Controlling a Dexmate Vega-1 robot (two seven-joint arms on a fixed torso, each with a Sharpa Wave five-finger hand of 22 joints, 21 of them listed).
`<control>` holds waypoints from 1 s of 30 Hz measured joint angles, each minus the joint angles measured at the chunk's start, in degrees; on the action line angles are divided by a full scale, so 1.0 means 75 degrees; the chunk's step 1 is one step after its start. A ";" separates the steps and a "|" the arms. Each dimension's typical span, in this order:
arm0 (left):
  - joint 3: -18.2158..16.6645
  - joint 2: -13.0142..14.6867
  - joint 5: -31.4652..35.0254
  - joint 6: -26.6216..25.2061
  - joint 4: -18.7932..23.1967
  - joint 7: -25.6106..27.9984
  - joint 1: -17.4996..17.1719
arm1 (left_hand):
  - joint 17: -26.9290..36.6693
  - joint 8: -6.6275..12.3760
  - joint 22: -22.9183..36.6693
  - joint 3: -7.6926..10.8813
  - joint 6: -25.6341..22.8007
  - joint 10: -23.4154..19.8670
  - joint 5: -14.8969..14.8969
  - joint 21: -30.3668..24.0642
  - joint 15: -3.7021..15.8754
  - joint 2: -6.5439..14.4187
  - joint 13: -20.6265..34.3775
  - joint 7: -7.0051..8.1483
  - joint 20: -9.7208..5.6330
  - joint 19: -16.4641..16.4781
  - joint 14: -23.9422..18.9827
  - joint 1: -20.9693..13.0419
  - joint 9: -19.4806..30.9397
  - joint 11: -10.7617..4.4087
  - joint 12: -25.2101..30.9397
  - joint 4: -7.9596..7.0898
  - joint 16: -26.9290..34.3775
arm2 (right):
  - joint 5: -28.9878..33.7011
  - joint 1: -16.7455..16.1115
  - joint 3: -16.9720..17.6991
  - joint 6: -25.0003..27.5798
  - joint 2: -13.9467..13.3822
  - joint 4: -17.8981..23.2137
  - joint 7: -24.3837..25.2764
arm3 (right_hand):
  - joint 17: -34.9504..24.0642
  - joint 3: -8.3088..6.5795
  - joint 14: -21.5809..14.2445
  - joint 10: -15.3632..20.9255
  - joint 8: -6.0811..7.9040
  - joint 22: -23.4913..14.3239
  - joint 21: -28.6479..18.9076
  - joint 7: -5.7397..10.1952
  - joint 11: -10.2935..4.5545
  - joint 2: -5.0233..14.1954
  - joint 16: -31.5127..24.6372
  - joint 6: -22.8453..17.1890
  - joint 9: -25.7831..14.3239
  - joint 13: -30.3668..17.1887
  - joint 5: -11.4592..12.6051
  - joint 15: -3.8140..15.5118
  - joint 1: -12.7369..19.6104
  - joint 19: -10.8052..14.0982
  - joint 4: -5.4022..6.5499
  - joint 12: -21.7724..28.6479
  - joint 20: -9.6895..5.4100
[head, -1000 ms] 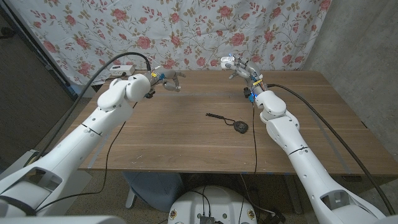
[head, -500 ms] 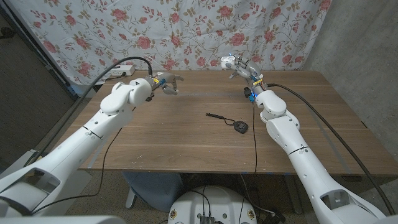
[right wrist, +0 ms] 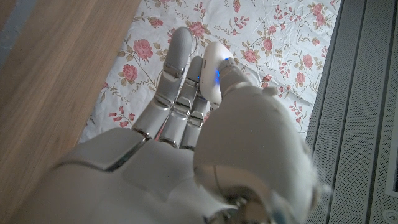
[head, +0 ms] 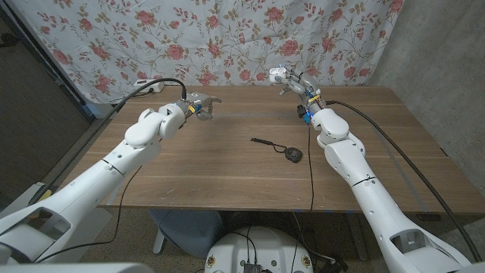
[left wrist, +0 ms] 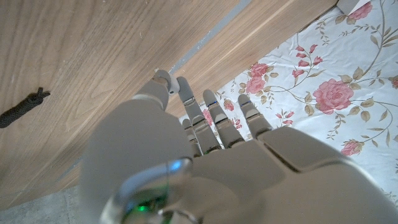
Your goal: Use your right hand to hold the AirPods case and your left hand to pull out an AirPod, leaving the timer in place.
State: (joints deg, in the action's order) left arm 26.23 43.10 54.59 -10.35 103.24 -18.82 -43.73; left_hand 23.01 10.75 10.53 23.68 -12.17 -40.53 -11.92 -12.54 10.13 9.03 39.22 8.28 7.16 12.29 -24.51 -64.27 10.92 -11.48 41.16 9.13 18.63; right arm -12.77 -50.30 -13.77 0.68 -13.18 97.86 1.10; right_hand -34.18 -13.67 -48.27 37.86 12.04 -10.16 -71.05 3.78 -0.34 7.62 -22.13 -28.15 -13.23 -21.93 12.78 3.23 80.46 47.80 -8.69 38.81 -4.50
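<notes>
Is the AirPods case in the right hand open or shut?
Cannot tell. The right hand holds the white AirPods case up, but fingers hide any lid seam.

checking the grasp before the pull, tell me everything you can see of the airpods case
The AirPods case is a small white, smooth, glossy-looking rounded shell. The right robot hand holds it raised above the table's far edge, pinched between thumb and fingers, with one rounded end poking out past them. A blue glow shows where the thumb presses on it. In the head view it is a white blob in front of the floral cloth. Whether the lid is open cannot be told.
</notes>
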 measured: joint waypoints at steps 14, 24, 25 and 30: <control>0.0238 -0.0017 0.0359 0.0183 -0.0463 0.0315 0.0168 | 0.0105 0.0000 0.0000 -0.0001 0.0000 0.0001 0.0002 0.0000 0.0055 0.0015 0.0003 0.0000 -0.0013 0.0013 -0.0188 -0.0069 0.0000 0.0000 0.0007 0.0001 0.0101 | 0.0000 0.0084 -0.0009 0.0024 -0.0004 -0.0057 -0.0014 | 0.0001 0.0001 -0.0009 0.0000 0.0000 0.0000 -0.0077 0.0000 -0.0001 -0.0001 0.0000 0.0000 0.0000 0.0000 0.0060 -0.0009 -0.0001 0.0000 0.0001 -0.0007 0.0000; 0.0351 -0.0059 0.0614 0.0359 -0.0754 0.0467 0.0265 | 0.0055 0.0000 0.0000 -0.0001 0.0000 0.0001 0.0029 0.0000 0.0057 0.0029 0.0004 0.0001 -0.0055 0.0055 -0.0186 -0.0080 0.0000 0.0001 0.0009 0.0001 -0.0030 | -0.0005 0.0105 -0.0003 0.0015 -0.0017 -0.0079 -0.0023 | 0.0003 0.0001 -0.0008 0.0000 0.0000 0.0000 -0.0091 0.0000 -0.0002 -0.0013 0.0001 0.0000 0.0000 0.0000 0.0060 -0.0008 -0.0013 0.0000 0.0001 -0.0013 0.0000; 0.0356 -0.0063 0.0619 0.0360 -0.0770 0.0474 0.0267 | 0.0048 0.0000 0.0000 -0.0001 0.0000 0.0001 0.0030 0.0000 0.0059 0.0029 0.0002 0.0001 -0.0055 0.0055 -0.0184 -0.0080 0.0000 0.0001 0.0011 0.0001 -0.0030 | -0.0005 0.0105 -0.0003 0.0015 -0.0017 -0.0079 -0.0024 | 0.0003 0.0001 -0.0008 0.0000 0.0000 0.0000 -0.0107 0.0000 -0.0002 -0.0013 0.0001 0.0000 0.0000 0.0000 0.0060 -0.0008 -0.0013 0.0000 0.0001 -0.0014 0.0000; 0.0402 -0.0097 0.0684 0.0387 -0.0882 0.0537 0.0290 | 0.0012 0.0000 0.0000 0.0035 0.0000 0.0001 0.0031 0.0000 0.0073 0.0028 -0.0060 0.0001 -0.0096 0.0096 -0.0170 -0.0080 0.0000 0.0001 0.0095 0.0037 -0.0104 | -0.0009 0.0084 0.0012 0.0012 -0.0028 -0.0046 -0.0024 | 0.0004 0.0001 -0.0007 0.0000 0.0000 0.0000 -0.0107 0.0000 -0.0002 -0.0014 0.0001 0.0000 0.0000 0.0000 0.0059 -0.0007 -0.0013 0.0000 0.0001 -0.0024 0.0000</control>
State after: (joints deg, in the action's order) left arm 29.24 42.37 59.72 -7.45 96.62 -14.80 -41.55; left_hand 23.10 10.75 10.53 23.94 -12.17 -40.52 -11.69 -12.54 10.68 9.25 38.77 8.29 6.44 13.01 -25.79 -64.86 10.92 -11.47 41.87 9.41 17.85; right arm -12.84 -49.67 -13.68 0.77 -13.39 97.51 0.93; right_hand -34.15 -13.66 -48.32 37.86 12.04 -10.16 -71.85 3.78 -0.36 7.52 -22.13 -28.15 -13.23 -21.93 13.23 3.18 80.36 47.80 -8.68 38.63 -4.50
